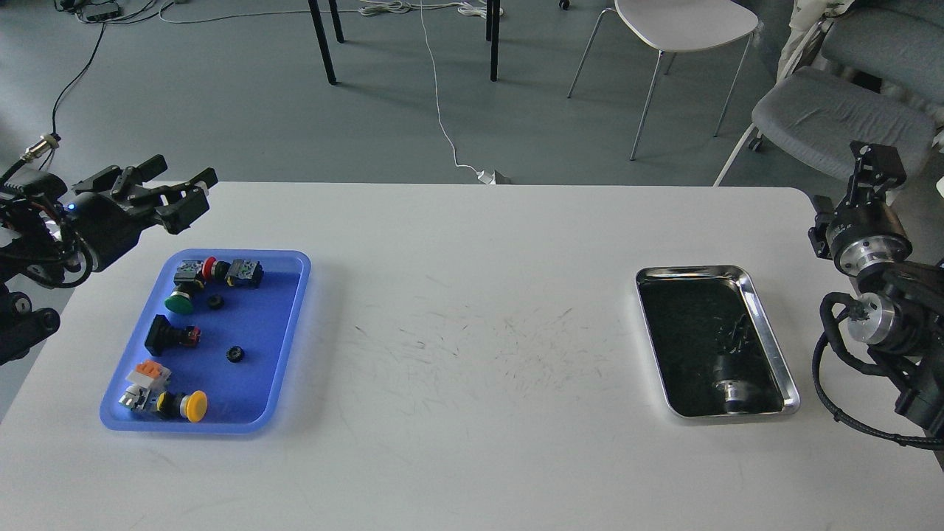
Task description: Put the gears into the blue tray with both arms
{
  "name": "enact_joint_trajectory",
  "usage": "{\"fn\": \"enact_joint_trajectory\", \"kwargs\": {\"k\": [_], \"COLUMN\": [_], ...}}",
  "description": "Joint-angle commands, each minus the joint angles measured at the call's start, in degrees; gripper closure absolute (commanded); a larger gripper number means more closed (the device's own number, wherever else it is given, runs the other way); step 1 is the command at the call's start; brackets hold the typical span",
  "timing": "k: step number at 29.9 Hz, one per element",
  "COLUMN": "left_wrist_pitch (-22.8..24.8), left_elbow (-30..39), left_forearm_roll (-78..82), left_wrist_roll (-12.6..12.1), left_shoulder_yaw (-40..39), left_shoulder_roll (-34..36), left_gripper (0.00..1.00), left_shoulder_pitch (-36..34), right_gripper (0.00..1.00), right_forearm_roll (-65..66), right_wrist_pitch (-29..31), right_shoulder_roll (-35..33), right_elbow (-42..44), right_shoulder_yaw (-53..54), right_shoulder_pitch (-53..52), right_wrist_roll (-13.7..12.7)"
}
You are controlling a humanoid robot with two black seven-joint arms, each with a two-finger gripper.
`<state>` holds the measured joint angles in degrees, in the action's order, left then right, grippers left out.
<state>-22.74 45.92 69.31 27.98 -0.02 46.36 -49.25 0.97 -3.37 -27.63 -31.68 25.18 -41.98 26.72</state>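
The blue tray [259,317] lies at the table's left side. Two small black gears rest on its floor, one gear [234,354] near the middle and a second gear [215,302] further back beside a green-capped switch. My left gripper [188,193] hovers above the table's back-left corner, beyond the tray's far rim, open and with nothing between its fingers. My right gripper [875,164] is raised off the table's right edge, dark and small, so its fingers cannot be told apart.
Several push-button switches with red, green, yellow and orange parts share the blue tray. A shiny silver tray [768,324] sits at the right, its dark floor mirroring my arm. Chairs and cables stand on the floor behind the table.
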Motion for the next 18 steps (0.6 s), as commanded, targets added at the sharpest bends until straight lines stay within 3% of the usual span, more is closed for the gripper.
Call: {"fn": "enact_joint_trajectory", "kwargs": {"k": [1,8,18], "left_wrist_pitch": [1.3,11.1,21.5], "left_elbow": [0.0,-1.0,-3.4], "left_forearm_roll": [-9.3,-32.1,-38.4], "left_wrist_roll": [0.0,0.0,0.0], "left_shoulder_yaw": [-0.7,-10.4,-16.7], "left_shoulder_roll": [-0.1,-2.2,-4.5], "left_gripper": [0.07,0.06,0.01], "left_shoulder_pitch": [-0.3,-0.9,-1.8], "right_gripper": [0.03,0.01,0.01], "right_forearm_roll": [0.3,0.9,0.8], "right_wrist_pitch": [0.1,0.1,1.5], "right_shoulder_roll": [-0.1,-0.9,-2.8], "right_elbow": [-0.6,-0.8,-5.3], "right_shoulder_yaw": [-0.3,-0.9,0.0], "right_shoulder_pitch": [0.1,0.3,0.3], "right_wrist_roll": [0.0,0.1,0.0]}}
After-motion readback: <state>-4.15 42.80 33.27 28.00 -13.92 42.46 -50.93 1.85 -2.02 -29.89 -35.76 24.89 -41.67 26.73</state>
